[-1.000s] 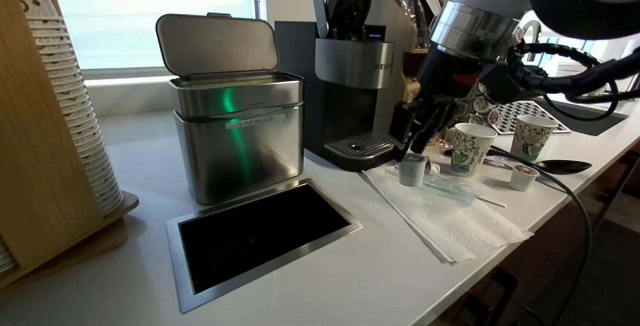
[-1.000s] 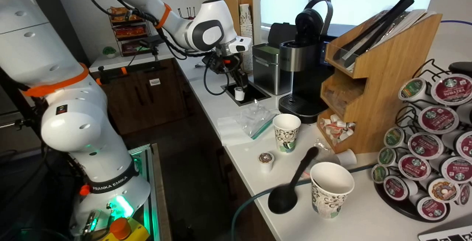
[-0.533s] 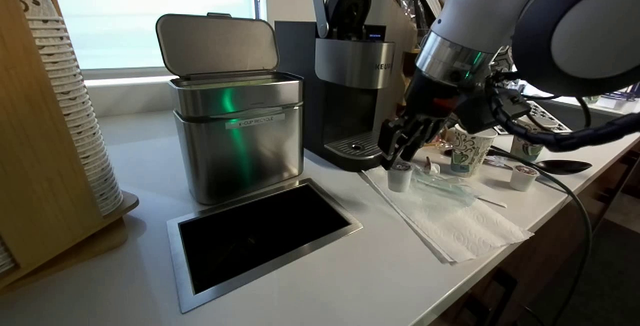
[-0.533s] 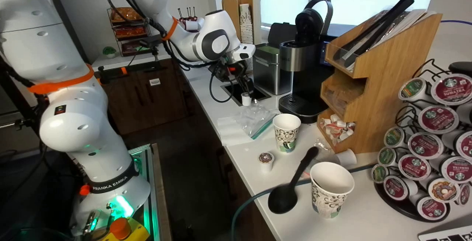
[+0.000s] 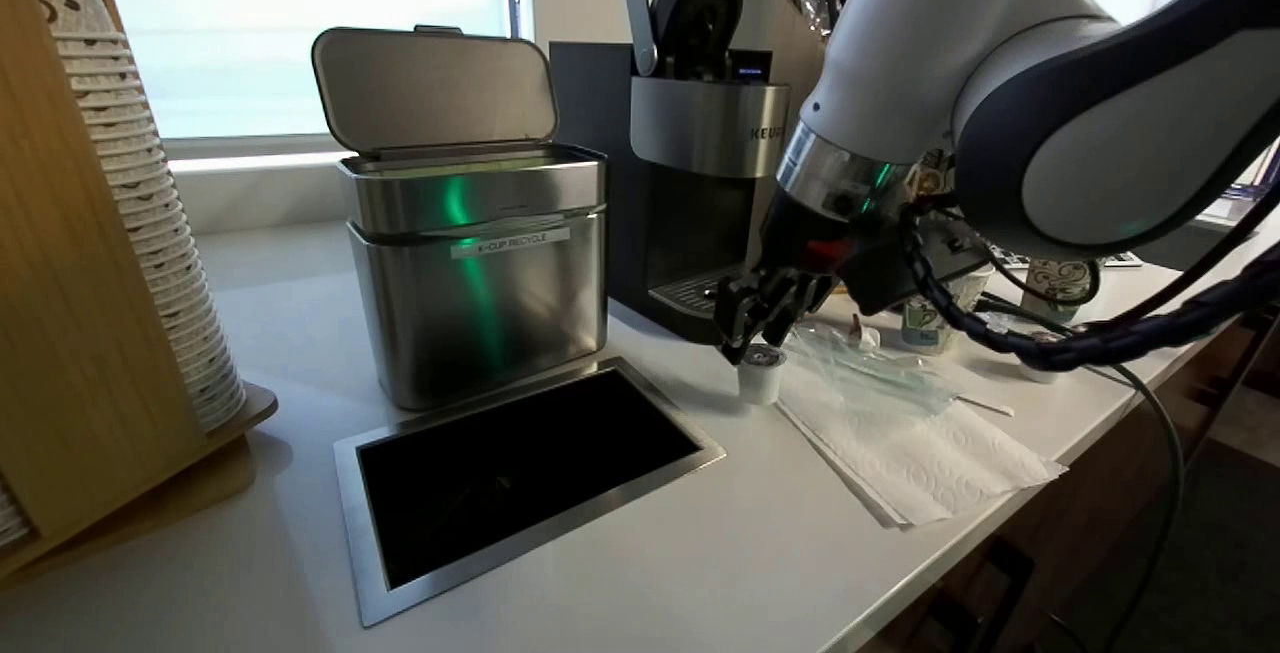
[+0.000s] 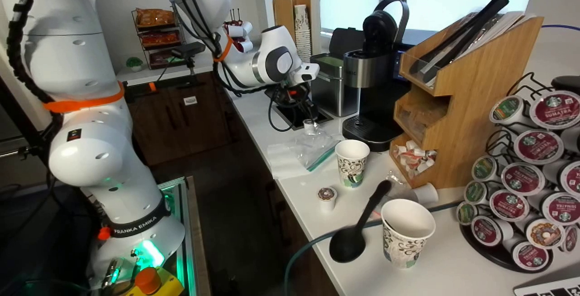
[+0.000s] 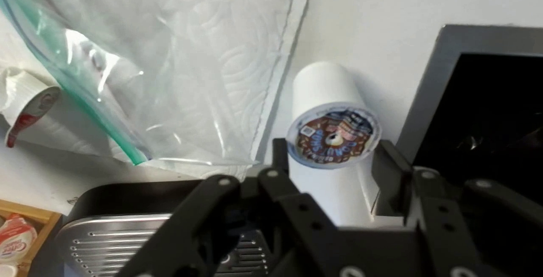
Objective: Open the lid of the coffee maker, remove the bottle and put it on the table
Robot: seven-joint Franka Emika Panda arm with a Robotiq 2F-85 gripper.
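Wrist view: tool (image 7: 334,161) narrowed to rim width, looks gripped on Donut Shop K-cup (image 7: 333,128).
K-cup axis: near upright, base away from tool.
Under base: bare counter (image 7: 360,22), between paper towel (image 5: 940,473) and steel-framed cutout (image 7: 430,99); contact unclear.
Next: likely straight down, release.
Keurig (image 5: 700,128): lid (image 5: 703,8) up.

Both ext. views share coffee maker (image 5: 695,133) from opp. sides; wrist view close, downward.

- Up front, desk (image 5: 740,533) lies open between steel frame (image 5: 560,522) and paper towel (image 5: 950,473).
- Behind, coffee machine (image 5: 705,128) and bin (image 5: 500,303) bar the way.
- Plastic bag (image 5: 890,375) clutters the towel.
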